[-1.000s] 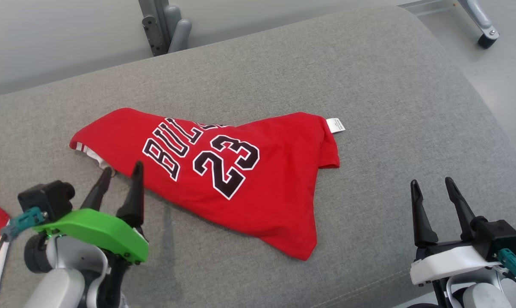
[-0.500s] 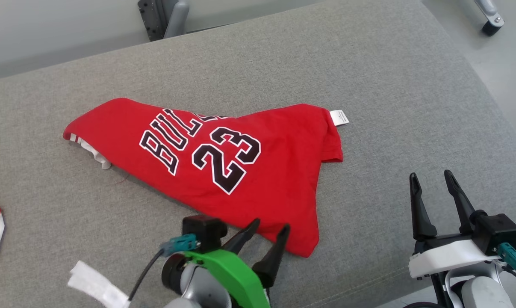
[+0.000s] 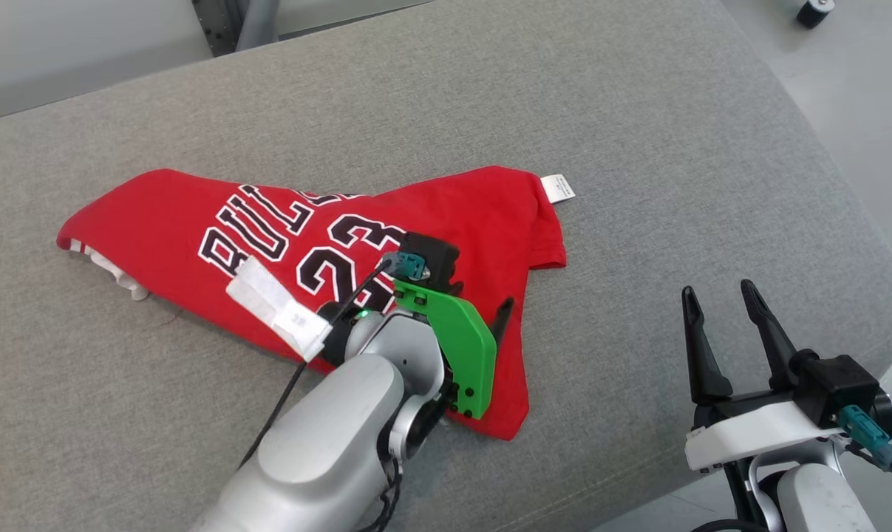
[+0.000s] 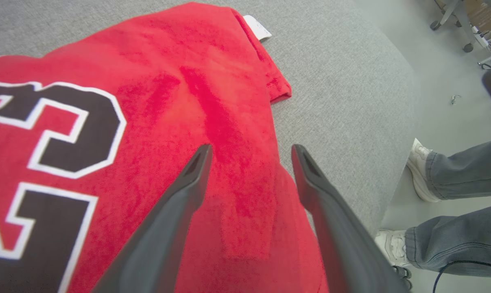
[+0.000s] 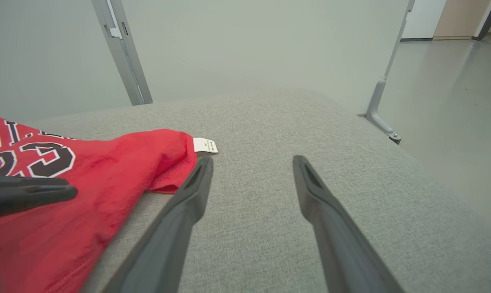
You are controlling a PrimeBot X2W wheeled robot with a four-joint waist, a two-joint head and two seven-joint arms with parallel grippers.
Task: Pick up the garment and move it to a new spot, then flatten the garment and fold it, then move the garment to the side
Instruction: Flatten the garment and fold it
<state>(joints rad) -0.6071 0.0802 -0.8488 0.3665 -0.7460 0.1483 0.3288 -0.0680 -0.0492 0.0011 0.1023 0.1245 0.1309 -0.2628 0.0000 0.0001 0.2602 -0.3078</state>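
Grey cushion beneath red jersey, left gripper spread above.

Matt red cloth garment, coarse grey woven cushion

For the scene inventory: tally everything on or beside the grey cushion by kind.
Garments: 1, red jersey
Cushions: 1, grey cushion
Grippers: 2, left gripper, right gripper, jaws open
Shoes: 2, a person's white shoe, second shoe
Total: 6
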